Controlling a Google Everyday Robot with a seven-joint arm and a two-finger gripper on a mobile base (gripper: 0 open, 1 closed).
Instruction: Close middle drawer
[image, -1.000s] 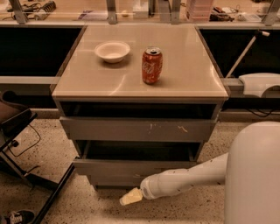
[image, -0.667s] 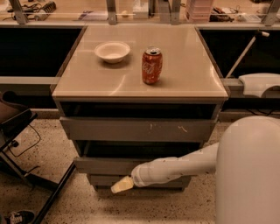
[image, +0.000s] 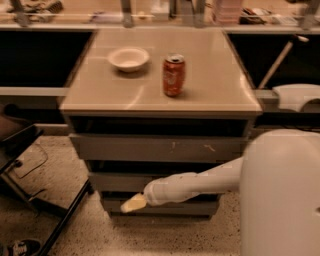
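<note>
Camera view: the middle drawer (image: 112, 182), at 6 o'clock below the bench (image: 225, 85) top, looks nearly shut but juts slightly past the lowest front (image: 170, 209). My tool (image: 134, 202) sits at its 6 o'clock edge; whether it is open or closed I cannot tell. A final push seems left.

Your middle drawer (image: 116, 182), plain grey front, stands slightly pulled out under the counter's (image: 215, 90) front edge; the gripper (image: 134, 203) is just below its front.

gripper (image: 133, 203) low beside middle drawer (image: 115, 181) — arm (image: 195, 182) hides much of its front, robot body (image: 280, 200) cut off
</note>
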